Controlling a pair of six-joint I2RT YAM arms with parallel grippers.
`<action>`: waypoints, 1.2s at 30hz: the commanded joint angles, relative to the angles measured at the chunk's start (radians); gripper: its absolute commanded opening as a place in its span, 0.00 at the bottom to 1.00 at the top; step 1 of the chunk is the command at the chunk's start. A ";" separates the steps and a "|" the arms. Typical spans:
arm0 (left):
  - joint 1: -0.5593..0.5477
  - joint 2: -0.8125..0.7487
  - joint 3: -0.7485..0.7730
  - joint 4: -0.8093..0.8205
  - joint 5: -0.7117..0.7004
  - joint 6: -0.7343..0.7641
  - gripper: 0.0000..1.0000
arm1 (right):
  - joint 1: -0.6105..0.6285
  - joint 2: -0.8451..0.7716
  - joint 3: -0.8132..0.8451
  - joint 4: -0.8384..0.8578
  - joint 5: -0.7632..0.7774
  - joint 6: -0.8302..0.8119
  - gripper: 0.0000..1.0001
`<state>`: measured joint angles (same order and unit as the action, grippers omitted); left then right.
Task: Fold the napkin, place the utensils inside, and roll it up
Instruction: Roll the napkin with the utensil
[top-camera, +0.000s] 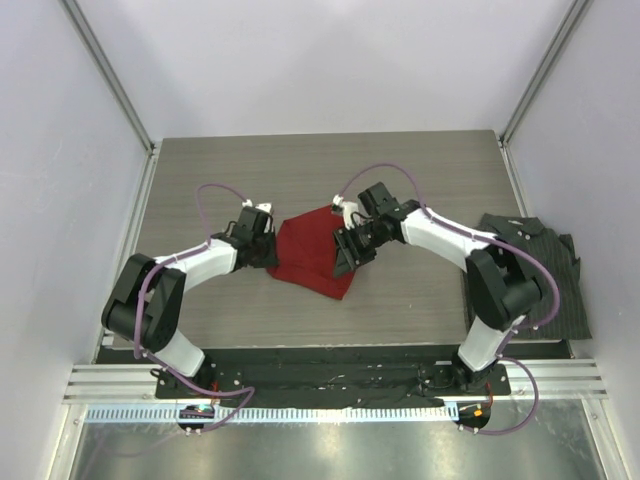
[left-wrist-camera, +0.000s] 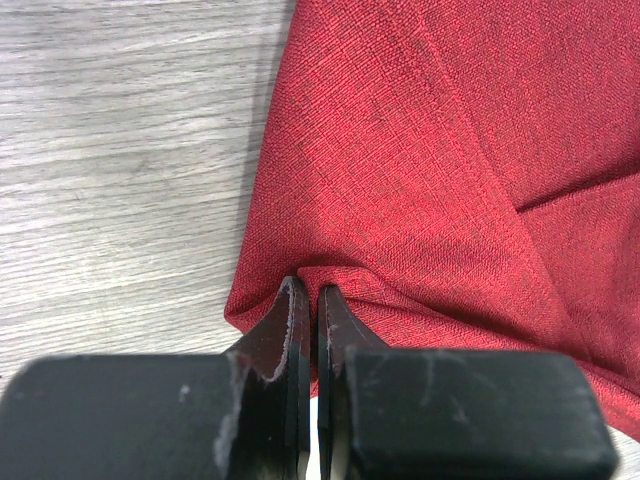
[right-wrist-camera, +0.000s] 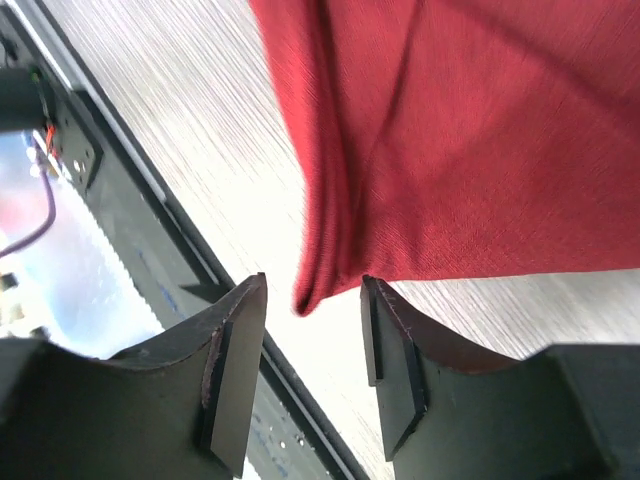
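Observation:
The deep-red napkin (top-camera: 312, 262) lies folded in the middle of the table between both arms. My left gripper (top-camera: 268, 243) is at its left corner, shut on the cloth edge; the left wrist view shows the fingertips (left-wrist-camera: 296, 300) pinching a fold of the napkin (left-wrist-camera: 440, 150). My right gripper (top-camera: 347, 262) hovers over the napkin's right side, open and empty. In the right wrist view its gripper (right-wrist-camera: 312, 295) frames a hanging corner of the napkin (right-wrist-camera: 460, 130) without touching it. No utensils are in view.
A dark pinstriped shirt (top-camera: 535, 270) lies at the table's right edge. The black base rail (top-camera: 330, 375) runs along the near edge. Grey wood tabletop (top-camera: 330, 165) stretches behind the napkin. Walls close in left and right.

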<state>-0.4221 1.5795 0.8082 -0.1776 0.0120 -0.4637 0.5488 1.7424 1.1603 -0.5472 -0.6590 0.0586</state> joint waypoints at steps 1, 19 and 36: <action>0.014 0.010 0.005 -0.031 -0.043 0.016 0.00 | 0.062 -0.084 0.076 -0.016 0.107 0.037 0.51; 0.016 0.004 0.003 -0.030 -0.040 0.016 0.00 | 0.142 0.074 0.082 -0.030 0.104 0.072 0.44; 0.016 0.008 0.003 -0.036 -0.041 0.011 0.00 | 0.068 0.158 -0.018 0.007 0.118 0.012 0.40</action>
<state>-0.4187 1.5795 0.8082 -0.1776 0.0124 -0.4644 0.6239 1.8889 1.1721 -0.5144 -0.6025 0.1158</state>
